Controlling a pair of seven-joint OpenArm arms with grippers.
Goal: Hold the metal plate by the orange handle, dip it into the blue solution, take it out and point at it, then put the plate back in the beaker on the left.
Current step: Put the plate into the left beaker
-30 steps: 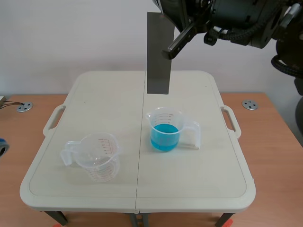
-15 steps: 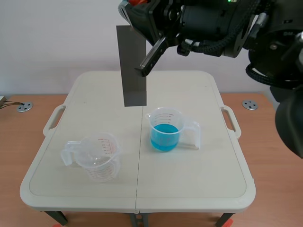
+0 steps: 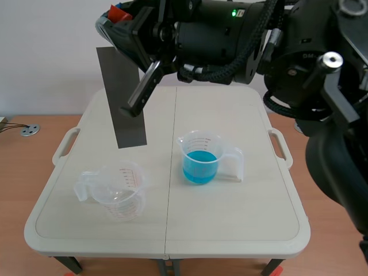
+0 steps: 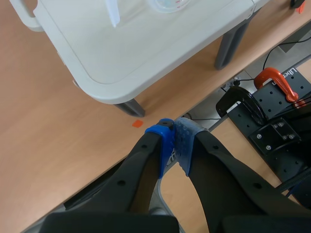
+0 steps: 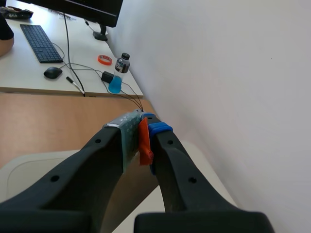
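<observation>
While aloft, right arm (image 3: 218,34) with plate (image 3: 118,103)

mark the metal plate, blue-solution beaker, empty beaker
metal plate (image 3: 118,98), scene view, middle of grey face.
blue-solution beaker (image 3: 199,165), scene view, liquid-filled wall.
empty beaker (image 3: 121,196), scene view, front wall.

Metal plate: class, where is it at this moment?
Scene view: the metal plate hangs in mid-air from the right gripper, over the table's left half, above the empty beaker.
</observation>
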